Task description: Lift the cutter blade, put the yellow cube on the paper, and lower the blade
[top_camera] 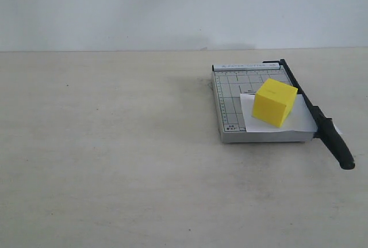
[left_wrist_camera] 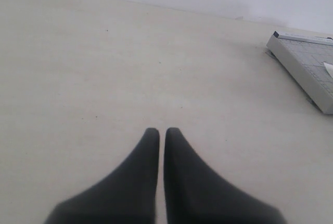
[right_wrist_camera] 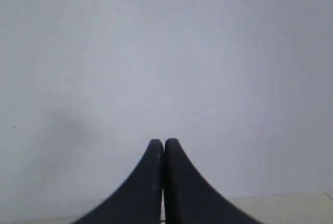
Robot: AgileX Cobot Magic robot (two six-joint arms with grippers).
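Yellow cube sits on the paper atop the grey cutter base; the cutter blade seems down — hard to be sure from here. Left gripper and right gripper are pinched closed, empty, well away — nothing seems left.

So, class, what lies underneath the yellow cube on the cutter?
The yellow cube rests on the white paper, which lies on the grey cutter base. The paper and grid directly beneath the cube are covered, so unseen.
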